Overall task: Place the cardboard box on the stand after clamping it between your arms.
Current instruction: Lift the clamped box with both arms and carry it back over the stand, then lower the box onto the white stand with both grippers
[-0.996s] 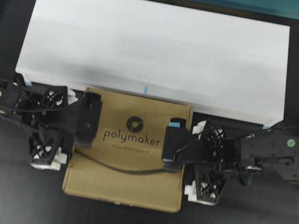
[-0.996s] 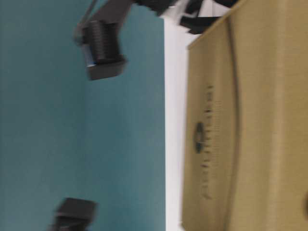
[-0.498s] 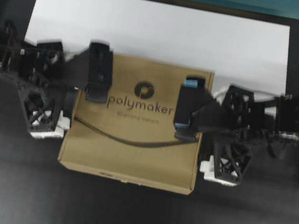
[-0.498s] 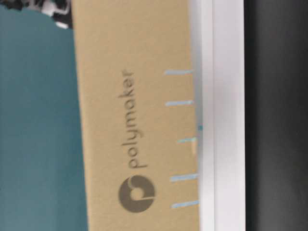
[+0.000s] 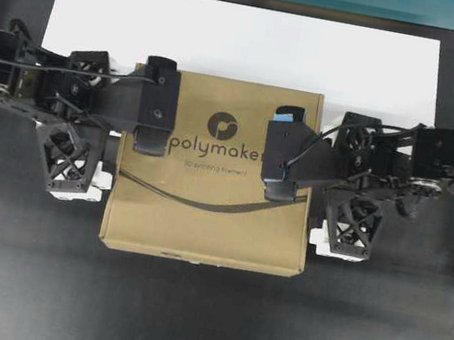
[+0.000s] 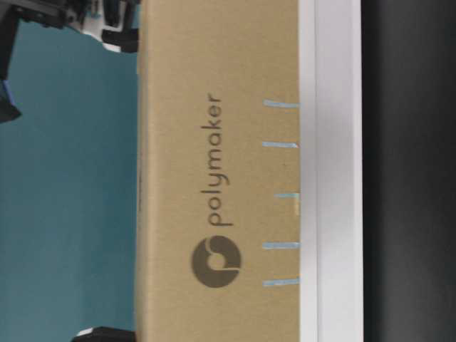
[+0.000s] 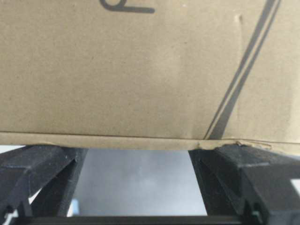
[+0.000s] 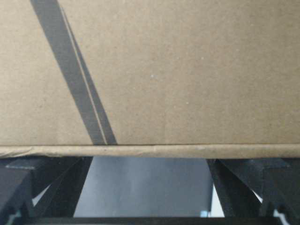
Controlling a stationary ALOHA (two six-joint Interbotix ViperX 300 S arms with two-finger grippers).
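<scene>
Cardboard box (image 5: 213,172) hangs squeezed between the two arms, its far part already over the stand (image 5: 245,41) and its near part over the dark table (image 5: 200,324). On the left, the left tool (image 5: 95,145) keeps its jaws spread wide, so its open lattice frame presses flat against the box's side instead of pinching an edge. On the right, the right tool (image 5: 337,194) stands equally spread and pushes inward from the opposite side. That opposed pressure carries the box, which looks not yet set down.
</scene>
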